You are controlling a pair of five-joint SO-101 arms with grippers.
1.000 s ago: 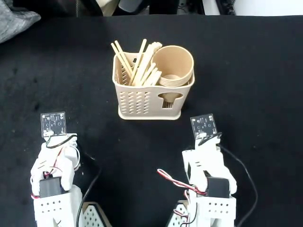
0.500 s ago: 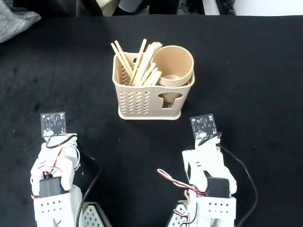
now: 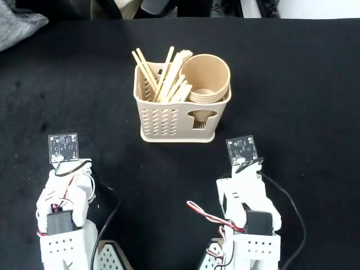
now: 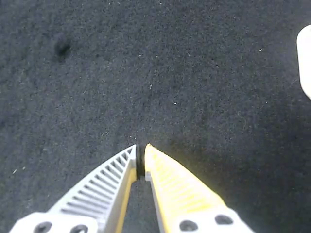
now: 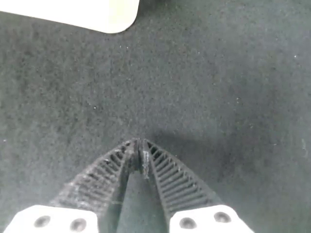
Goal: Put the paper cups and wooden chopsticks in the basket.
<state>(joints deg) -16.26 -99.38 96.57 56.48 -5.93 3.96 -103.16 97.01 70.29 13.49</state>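
A cream perforated basket [image 3: 169,121] stands upright at the middle of the black table. Several wooden chopsticks [image 3: 163,76] lean in its left half and a stack of paper cups [image 3: 206,79] sits in its right half. Both arms are folded back at the near edge, well short of the basket. The left gripper [image 4: 141,148] is shut with nothing in it, tips just over the cloth. The right gripper [image 5: 139,143] is also shut and holds nothing. A corner of the basket [image 5: 87,12] lies beyond the right gripper, and a sliver of the basket [image 4: 305,58] is at the edge of the left wrist view.
The black cloth [image 3: 292,84] covers the whole table, with open room on both sides of the basket. A grey fabric bundle [image 3: 19,25] lies at the far left corner. Cables trail by the arm bases [image 3: 205,214].
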